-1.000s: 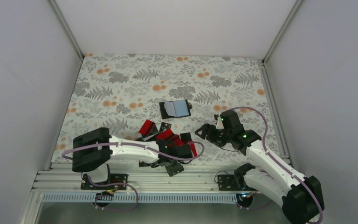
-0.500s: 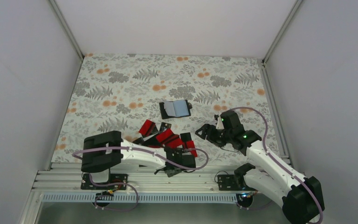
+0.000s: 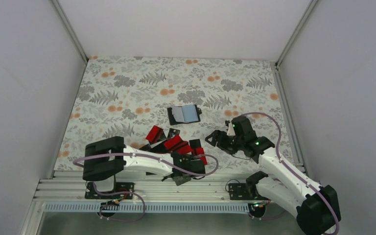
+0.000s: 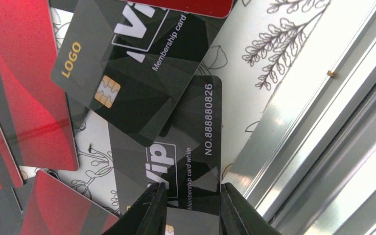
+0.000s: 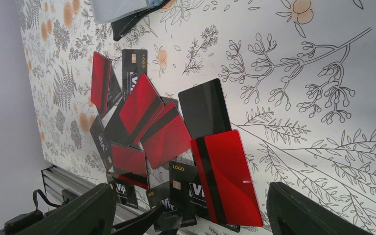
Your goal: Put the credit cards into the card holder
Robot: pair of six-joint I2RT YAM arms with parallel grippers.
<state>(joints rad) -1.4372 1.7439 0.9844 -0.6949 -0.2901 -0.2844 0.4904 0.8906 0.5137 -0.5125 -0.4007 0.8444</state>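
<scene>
Left gripper (image 4: 191,215) right over black card (image 4: 196,142) at near rail (image 4: 298,142), jaws narrow, can't tell if gripped. Card's long axis runs with fingers (image 4: 149,213); card holder (image 3: 184,114) further out.

The card holder (image 3: 185,114) lies open on the floral surface (image 3: 127,88), its blue-grey inside facing up. Nearer the arms, the red and black credit cards (image 3: 174,143) sprawl in an overlapping heap. The left gripper (image 3: 177,179) sits at the heap's near edge (its grip too small to read). The right gripper (image 3: 213,139) is just right of the cards.
</scene>
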